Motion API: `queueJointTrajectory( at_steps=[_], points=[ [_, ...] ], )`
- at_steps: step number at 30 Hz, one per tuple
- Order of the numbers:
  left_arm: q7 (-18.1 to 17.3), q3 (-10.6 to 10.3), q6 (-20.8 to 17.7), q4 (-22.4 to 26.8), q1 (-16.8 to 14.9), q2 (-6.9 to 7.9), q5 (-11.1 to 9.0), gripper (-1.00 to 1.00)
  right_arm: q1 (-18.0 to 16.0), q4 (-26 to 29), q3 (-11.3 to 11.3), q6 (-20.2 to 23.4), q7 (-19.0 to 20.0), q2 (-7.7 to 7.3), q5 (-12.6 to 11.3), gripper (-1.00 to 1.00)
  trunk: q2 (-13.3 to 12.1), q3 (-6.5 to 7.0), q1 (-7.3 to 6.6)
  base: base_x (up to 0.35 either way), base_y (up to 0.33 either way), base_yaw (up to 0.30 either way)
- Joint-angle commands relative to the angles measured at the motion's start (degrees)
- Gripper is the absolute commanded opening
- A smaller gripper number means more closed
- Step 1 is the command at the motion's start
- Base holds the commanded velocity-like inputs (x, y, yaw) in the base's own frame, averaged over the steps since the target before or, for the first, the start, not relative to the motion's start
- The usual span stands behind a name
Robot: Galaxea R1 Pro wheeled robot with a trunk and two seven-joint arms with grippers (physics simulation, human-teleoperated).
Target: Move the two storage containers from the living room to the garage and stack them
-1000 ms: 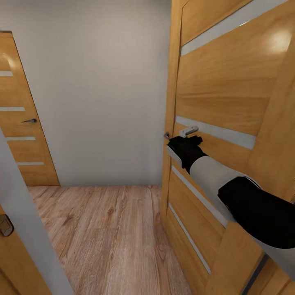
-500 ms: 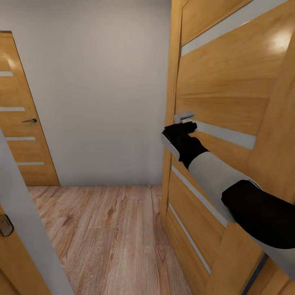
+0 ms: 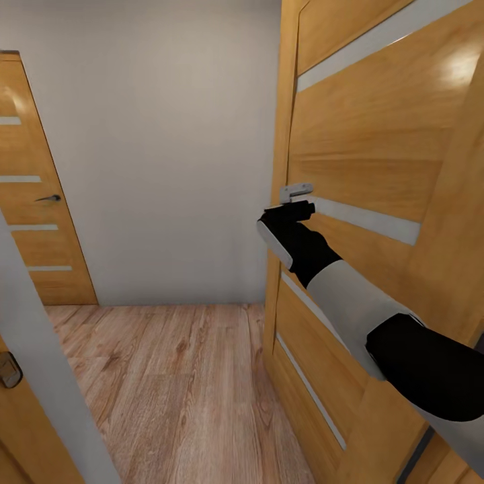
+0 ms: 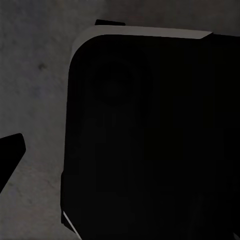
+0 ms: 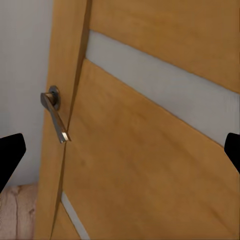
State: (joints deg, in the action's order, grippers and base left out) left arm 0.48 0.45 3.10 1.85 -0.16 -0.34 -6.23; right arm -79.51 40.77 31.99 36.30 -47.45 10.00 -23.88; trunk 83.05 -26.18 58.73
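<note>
one gripper is up front for us here, the right gripper (image 3: 296,202), reaching out on its black and white arm to the wooden door (image 3: 376,154) at the right. in the right wrist view its two dark fingertips (image 5: 10,155) sit far apart at the frame edges, so the jaws are spread wide with nothing between them. the metal door handle (image 5: 55,117) hangs angled downward near the door's edge, apart from the fingers. past that we've got a pale grey wall (image 3: 161,148), light wood-plank floor (image 3: 181,383) and a second door (image 3: 30,202) at the left. left gripper (image 4: 10,155): one dark fingertip over dim grey floor, can't tell its state.
</note>
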Motion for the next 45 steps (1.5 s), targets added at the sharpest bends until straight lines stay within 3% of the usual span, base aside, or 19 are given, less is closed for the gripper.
queueJointTrajectory(
  at_steps=[1, 21, 35, 45],
  points=[
    [0.05, -0.01, 0.15, -0.01, -0.02, -0.01, -0.52, 1.0, -0.06, 0.01, 0.2, 0.27, -0.37, 0.0, -0.39, 1.0, 0.03, -0.06, 0.0, 0.0, 0.0, 0.0],
    [0.13, 0.08, 0.15, -0.01, -0.02, -0.01, -0.54, 1.0, 0.06, 0.02, 0.58, 0.16, -0.06, 0.0, -0.38, 1.0, 0.03, -0.06, 0.0, 0.005, 0.0, 0.0],
    [0.05, -0.01, 0.06, -0.01, -0.02, -0.01, -0.54, 1.0, 0.06, 0.02, 0.67, 0.26, -0.08, 0.0, -0.38, 1.0, 0.03, -0.06, 0.0, 0.276, 0.0, 0.0],
    [0.13, 0.07, 0.15, -0.01, -0.02, 0.0, -0.54, 1.0, 0.06, 0.02, 0.7, 0.26, -0.03, 0.0, -0.4, 1.0, 0.03, -0.06, 0.0, 0.05, 0.0, 0.0]
  ],
)
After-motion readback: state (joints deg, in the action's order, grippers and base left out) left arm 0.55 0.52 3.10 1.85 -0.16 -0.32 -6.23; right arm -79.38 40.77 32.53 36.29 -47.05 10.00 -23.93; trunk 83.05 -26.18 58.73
